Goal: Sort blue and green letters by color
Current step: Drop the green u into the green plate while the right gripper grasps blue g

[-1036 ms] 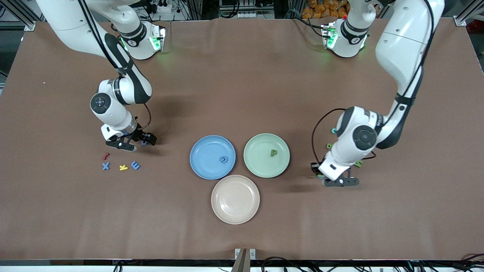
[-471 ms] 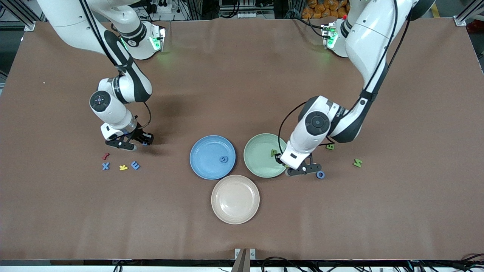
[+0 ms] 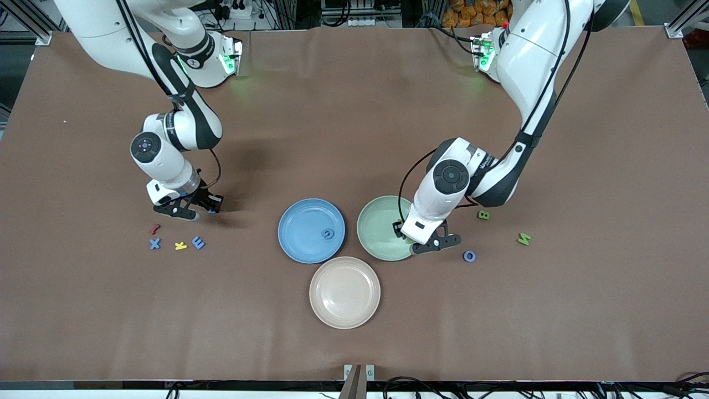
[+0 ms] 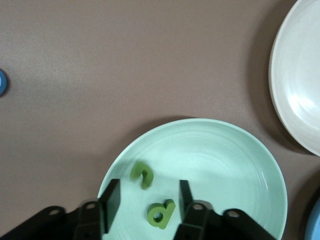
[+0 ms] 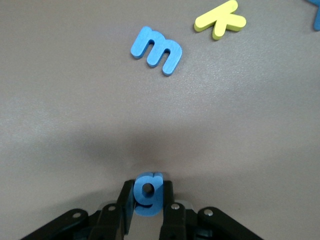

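Note:
My left gripper hangs open over the edge of the green plate that faces the left arm's end. In the left wrist view its fingers flank two green letters in that plate: a curved one and a "d" shape. My right gripper is shut on a blue "g" just above the table, near a blue "m". A blue letter lies in the blue plate. Loose on the table are a blue X, a blue E shape, a blue O, a green B and a green N.
A beige plate sits nearer the front camera than the two coloured plates. A small red letter and a yellow K lie among the blue letters at the right arm's end.
My left arm swung from the loose letters at its end of the table to the green plate, and a second green letter now lies there. My right gripper barely moved.

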You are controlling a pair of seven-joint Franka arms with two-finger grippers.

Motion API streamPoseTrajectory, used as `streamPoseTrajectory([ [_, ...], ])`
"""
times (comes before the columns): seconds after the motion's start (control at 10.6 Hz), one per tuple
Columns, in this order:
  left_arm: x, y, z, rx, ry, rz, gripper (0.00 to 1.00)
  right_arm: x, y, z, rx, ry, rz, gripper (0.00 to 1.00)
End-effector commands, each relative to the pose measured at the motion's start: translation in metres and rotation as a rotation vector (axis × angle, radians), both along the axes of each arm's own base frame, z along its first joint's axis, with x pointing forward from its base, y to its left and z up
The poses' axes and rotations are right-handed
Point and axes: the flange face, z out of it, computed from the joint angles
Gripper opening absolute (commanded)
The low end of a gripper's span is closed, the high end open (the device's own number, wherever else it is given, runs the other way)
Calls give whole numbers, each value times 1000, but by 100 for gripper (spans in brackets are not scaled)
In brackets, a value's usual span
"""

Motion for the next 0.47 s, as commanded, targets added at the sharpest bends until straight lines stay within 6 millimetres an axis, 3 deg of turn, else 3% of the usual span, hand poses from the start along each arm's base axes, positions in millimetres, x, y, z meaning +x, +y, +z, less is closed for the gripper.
streamPoseTrajectory([
  [0.0,11,7,16,17,-30,28,100,20,12,52,13,16,6,21],
  [0.19,17,36,32,74,18,35,100,40,50,87,30,21,6,20],
  [0.38,22,87,36,144,76,-79,100,57,111,109,64,-35,-12,20],
])
